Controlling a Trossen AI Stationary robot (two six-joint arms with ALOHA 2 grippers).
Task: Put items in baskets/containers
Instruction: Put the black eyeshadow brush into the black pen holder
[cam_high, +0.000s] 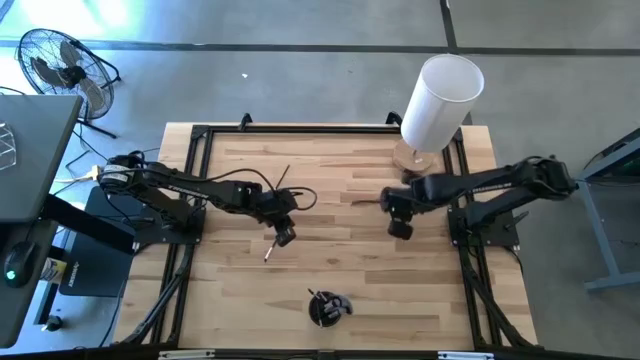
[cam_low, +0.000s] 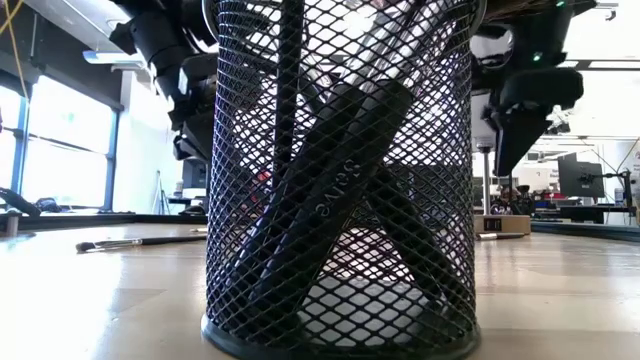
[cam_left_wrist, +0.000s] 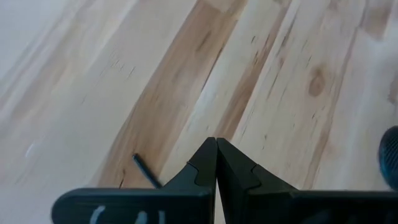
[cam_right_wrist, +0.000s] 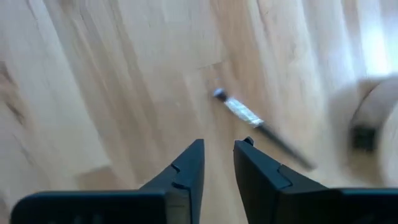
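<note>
The black mesh cup (cam_high: 328, 308) stands near the table's near edge and fills the low view (cam_low: 250, 290), with several dark brushes (cam_low: 330, 190) leaning inside it. One brush (cam_high: 270, 252) lies flat on the table (cam_low: 130, 242), just on the near side of my left gripper (cam_high: 283, 237). That gripper is shut (cam_left_wrist: 216, 149), and the brush's dark handle end (cam_left_wrist: 146, 171) shows beside its fingers. My right gripper (cam_high: 400, 230) hovers at centre right, narrowly open (cam_right_wrist: 219, 152). Just beyond its fingertips lies a brush with a silver ferrule (cam_right_wrist: 242, 113).
A tall white cylinder (cam_high: 440, 100) on a round wooden base stands tilted at the far right corner. A black frame (cam_high: 200, 135) borders the wooden table. A floor fan (cam_high: 65, 65) and a grey desk are off the table's left. Bare wood lies between the grippers and the cup.
</note>
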